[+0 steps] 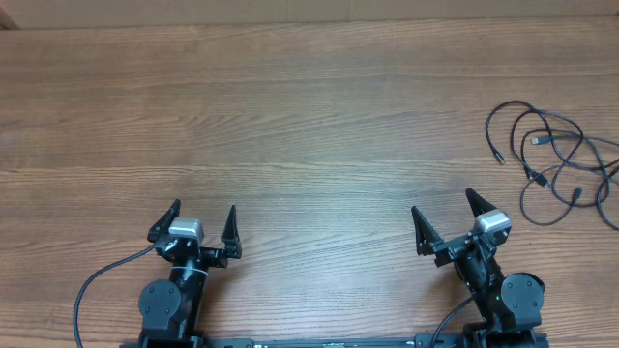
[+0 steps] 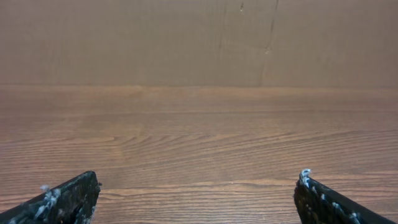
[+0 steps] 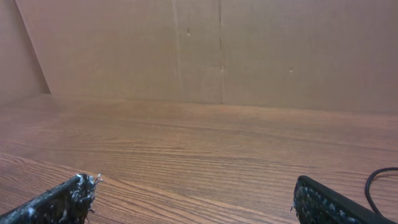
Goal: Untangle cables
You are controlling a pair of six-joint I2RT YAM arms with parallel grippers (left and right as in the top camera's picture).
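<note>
The cables [image 1: 559,160] are thin black cords with small plug ends, lying in a loose tangle of loops at the right edge of the wooden table. One curved strand shows at the right edge of the right wrist view [image 3: 378,184]. My right gripper [image 1: 443,215] is open and empty, near the front edge, below and left of the cables. Its fingers frame bare wood in the right wrist view [image 3: 194,198]. My left gripper [image 1: 203,222] is open and empty at the front left, far from the cables. The left wrist view shows its gripper [image 2: 198,198] over bare wood.
A brown cardboard wall [image 3: 217,50] stands along the table's far edge. Thick black arm cables [image 1: 97,285] trail by the left arm base at the front.
</note>
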